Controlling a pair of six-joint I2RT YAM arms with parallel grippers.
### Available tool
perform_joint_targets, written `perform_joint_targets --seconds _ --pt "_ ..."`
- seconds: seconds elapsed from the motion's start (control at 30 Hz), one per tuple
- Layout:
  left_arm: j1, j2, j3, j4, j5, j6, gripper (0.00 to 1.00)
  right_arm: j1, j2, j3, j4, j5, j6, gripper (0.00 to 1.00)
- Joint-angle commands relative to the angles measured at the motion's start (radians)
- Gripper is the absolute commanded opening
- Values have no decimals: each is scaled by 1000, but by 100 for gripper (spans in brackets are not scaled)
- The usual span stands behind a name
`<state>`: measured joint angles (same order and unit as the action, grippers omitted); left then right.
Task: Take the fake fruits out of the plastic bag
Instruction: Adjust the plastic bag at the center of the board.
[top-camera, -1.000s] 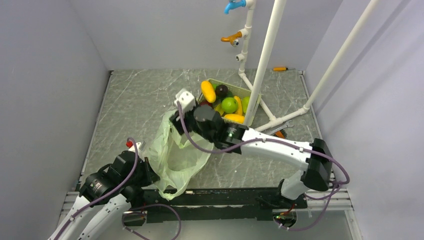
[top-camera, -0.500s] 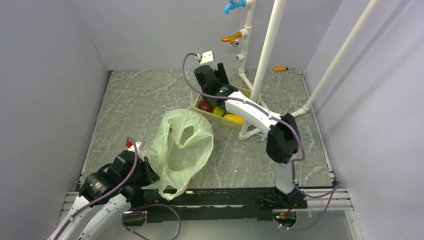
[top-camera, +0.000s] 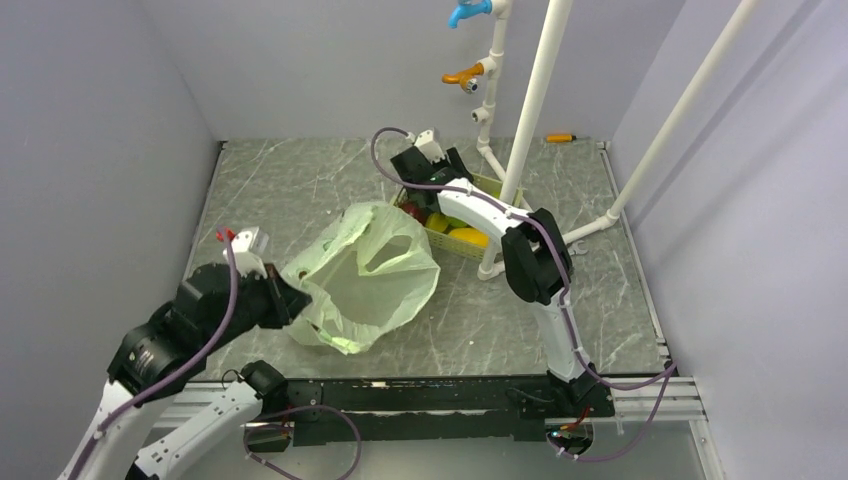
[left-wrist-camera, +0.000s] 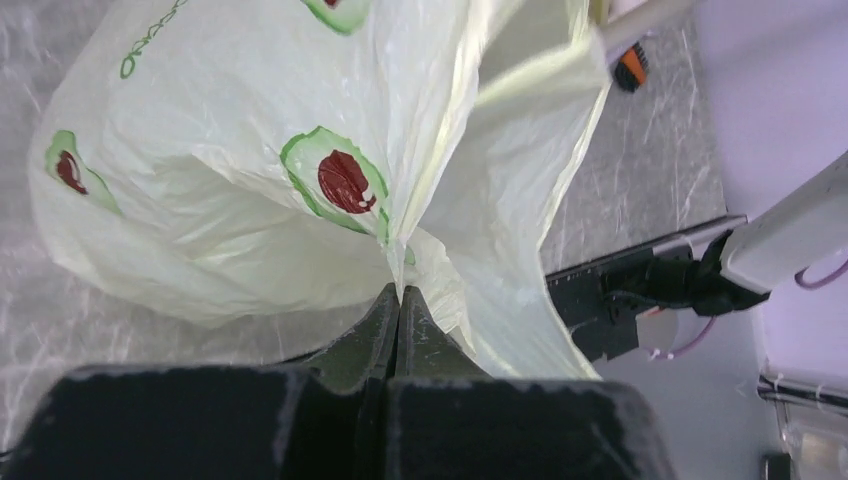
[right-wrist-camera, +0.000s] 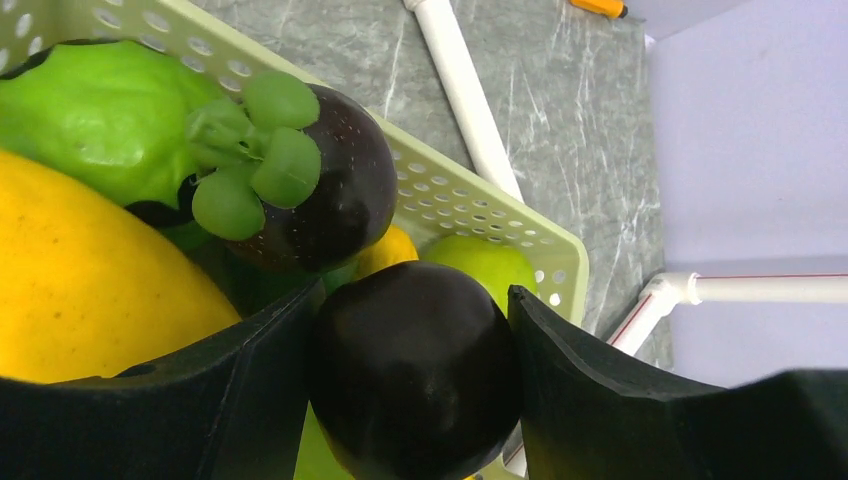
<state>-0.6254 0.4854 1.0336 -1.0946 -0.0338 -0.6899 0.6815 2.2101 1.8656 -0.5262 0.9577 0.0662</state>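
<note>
Overhead, a marbled grey desk (top-camera: 290, 190) carries a beige slotted tray (top-camera: 441, 238), the landmark for everything here. The fake fruits are almost all inside that tray: a large yellow one (right-wrist-camera: 90, 270), a knobbly green one (right-wrist-camera: 90, 110), a near-black fruit with a green leafy cap (right-wrist-camera: 340, 200), and a bright green round one (right-wrist-camera: 490, 262) against the tray's far wall. The right tool (right-wrist-camera: 410, 310) hangs directly over the tray, its two black fingers pressed against either side of a dark round fruit (right-wrist-camera: 415, 370), so it is grasping that fruit, probably to set it down among the others. The plastic bag (top-camera: 365, 275), thin, crinkled and pale green with avocado prints, is being lifted from the desk just beside the tray, on the side nearer the arm bases. The left tool (left-wrist-camera: 398, 292), on the bag's side away from the tray, is clenched tight on a pinch of the bag's film, its jaws closed to a thin line. That hold is lifting the flimsy bag and looks meant to keep its mouth turned toward the tray. No fruit shape shows through the slack bag, though its folds hide part of the inside, so whether any remain cannot be told. A white pipe frame (top-camera: 530, 100) rises just behind the tray.
</note>
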Motion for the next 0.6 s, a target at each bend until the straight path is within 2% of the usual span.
perform_joint_targets --seconds 0.0,0.1,0.33,0.47,0.57 --pt "3 148 115 54 -75 159 0 -36 -32 11 -42 -73 75 32" --pt "3 230 189 67 -111 240 0 -50 -33 5 -52 -113 87 41" --pt "3 366 396 58 -124 499 0 -53 -49 7 -53 -214 78 78" --pt "3 326 317 2 -237 559 0 -52 -89 -26 -26 -269 72 91" --pt "3 246 177 10 -210 543 0 -50 -107 -48 -9 -280 65 96"
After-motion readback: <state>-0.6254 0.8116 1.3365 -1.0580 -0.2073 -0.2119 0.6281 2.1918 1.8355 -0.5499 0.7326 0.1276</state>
